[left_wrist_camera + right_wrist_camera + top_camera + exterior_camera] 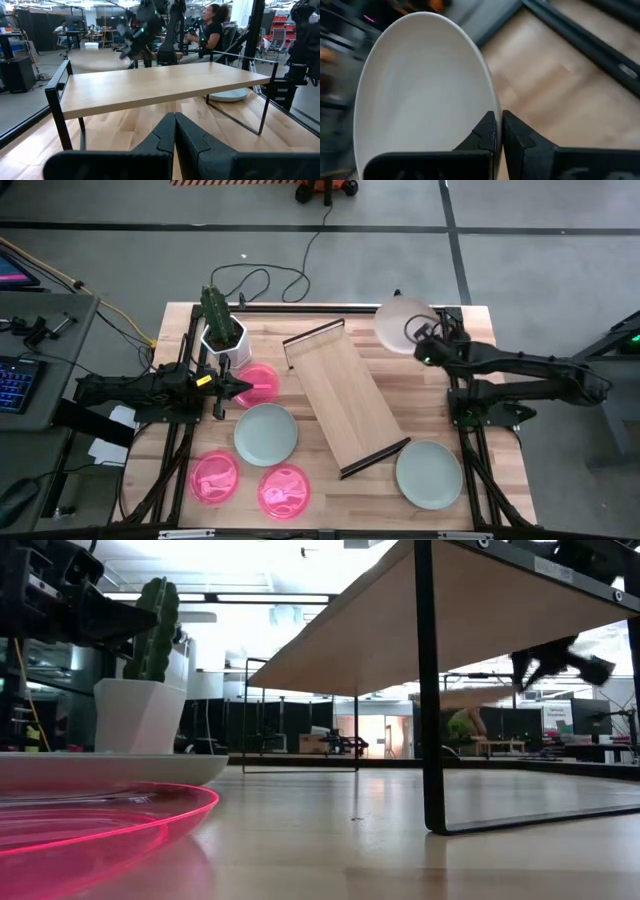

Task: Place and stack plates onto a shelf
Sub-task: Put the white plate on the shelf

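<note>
Shelf point(346, 401) diagonal, far-left to near-right.

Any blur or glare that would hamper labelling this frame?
Low view: the right gripper is motion-smeared and the pink plate rim glows. Right wrist view: the background beyond the white plate is streaked. High view is evenly lit.

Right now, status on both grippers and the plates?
Right gripper shut on white plate at table's far right corner. Left gripper shut, empty, near the cactus pot. Shelf bare; nothing blocking it.
</note>
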Motion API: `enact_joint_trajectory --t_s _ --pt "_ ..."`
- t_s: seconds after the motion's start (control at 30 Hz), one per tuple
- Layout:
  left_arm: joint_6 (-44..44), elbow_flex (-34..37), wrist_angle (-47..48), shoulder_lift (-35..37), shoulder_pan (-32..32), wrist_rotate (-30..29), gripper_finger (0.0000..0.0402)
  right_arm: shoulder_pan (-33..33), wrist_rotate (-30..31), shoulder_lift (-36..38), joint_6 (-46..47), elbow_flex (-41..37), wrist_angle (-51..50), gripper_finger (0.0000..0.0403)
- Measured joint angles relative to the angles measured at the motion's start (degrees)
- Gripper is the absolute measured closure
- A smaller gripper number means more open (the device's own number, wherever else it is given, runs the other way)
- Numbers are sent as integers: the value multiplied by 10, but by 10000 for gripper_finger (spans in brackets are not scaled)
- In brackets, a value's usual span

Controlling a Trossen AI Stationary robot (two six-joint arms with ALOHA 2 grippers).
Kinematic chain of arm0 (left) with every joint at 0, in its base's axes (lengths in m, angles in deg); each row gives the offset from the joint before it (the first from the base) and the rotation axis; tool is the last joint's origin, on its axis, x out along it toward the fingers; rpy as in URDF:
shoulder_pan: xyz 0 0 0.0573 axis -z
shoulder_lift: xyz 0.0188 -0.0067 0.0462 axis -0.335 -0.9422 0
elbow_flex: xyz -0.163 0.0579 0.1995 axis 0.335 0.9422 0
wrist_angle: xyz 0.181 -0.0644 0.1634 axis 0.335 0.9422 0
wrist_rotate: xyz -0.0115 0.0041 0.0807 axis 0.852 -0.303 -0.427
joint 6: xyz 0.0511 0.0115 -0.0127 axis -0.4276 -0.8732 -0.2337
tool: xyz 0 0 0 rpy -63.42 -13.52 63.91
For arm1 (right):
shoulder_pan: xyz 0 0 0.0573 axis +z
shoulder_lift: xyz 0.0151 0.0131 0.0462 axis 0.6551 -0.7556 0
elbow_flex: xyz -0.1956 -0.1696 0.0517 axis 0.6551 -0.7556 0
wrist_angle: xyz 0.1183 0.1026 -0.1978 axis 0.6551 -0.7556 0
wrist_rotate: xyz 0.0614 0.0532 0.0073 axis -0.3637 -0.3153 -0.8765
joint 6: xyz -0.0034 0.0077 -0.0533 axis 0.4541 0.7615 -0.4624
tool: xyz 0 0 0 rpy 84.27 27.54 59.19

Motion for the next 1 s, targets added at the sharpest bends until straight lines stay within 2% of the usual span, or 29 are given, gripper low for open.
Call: enact_joint_trajectory --t_s 0.1,0.2,0.3,0.37,0.47,0.6,0.8,1.0 --pt "0 0 0 0 0 0 401 -10 30 31 -64 40 8 402" --pt "0 0 0 0 0 0 401 -22 8 41 -222 82 71 403" --pt "0 0 0 0 0 0 401 -28 -114 26 -419 120 171 403" --pt "0 0 0 0 0 0 401 -24 -206 3 -487 144 210 403" --pt "0 0 0 0 0 0 401 -7 -300 -46 -531 189 208 403" --pt "0 0 0 0 0 0 401 20 -365 -133 -573 252 151 403" --pt "0 0 0 0 0 0 401 48 -408 -265 -635 326 84 403" --pt "0 0 0 0 0 0 401 46 -420 -327 -643 356 76 403"
